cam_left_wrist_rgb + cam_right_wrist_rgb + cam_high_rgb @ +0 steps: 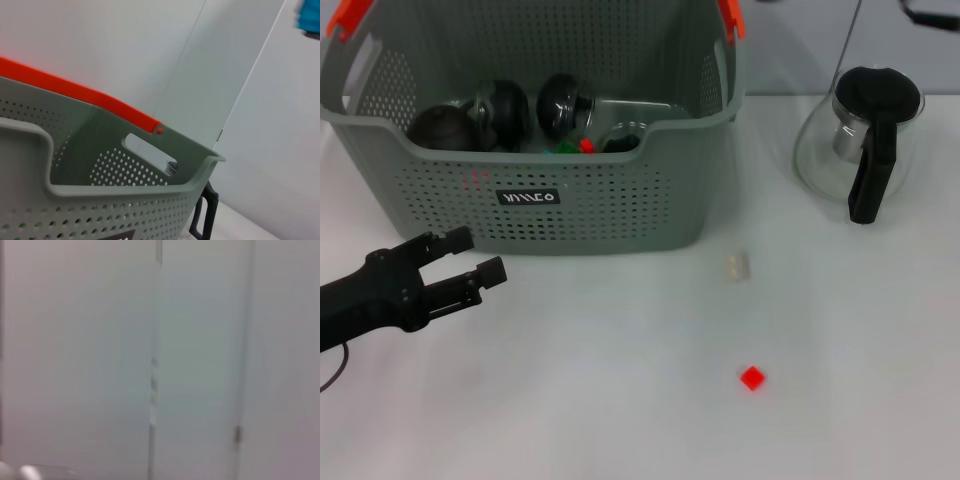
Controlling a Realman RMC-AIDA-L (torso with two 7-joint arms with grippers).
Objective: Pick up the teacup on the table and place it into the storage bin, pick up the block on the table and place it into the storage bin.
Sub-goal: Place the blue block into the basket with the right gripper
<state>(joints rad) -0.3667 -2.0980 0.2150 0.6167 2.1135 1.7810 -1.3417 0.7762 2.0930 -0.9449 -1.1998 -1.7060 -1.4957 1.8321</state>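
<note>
Nearest the robot, a small red cube-shaped block (752, 377) lies on the white table (620, 400), well in front of the large grey perforated plastic storage bin (570, 215) and off toward its right front corner. Closer to the bin, just in front of that same corner, sits a small pale translucent piece (737, 265); what it is cannot be told. The left gripper (480, 257), black, hangs just before the bin's front wall, toward its left end, with its jaws parted and nothing between them. The bin bears a small black label with white lettering (529, 197) on its front and orange handle ends (348, 18) at the top corners. Inside it lie dark rounded objects (500, 110), with bits of red and green among them; no teacup can be made out with certainty. To the right of the bin, well apart, stands a glass teapot with black lid and handle (865, 140). The right gripper barely shows in any view.
</note>
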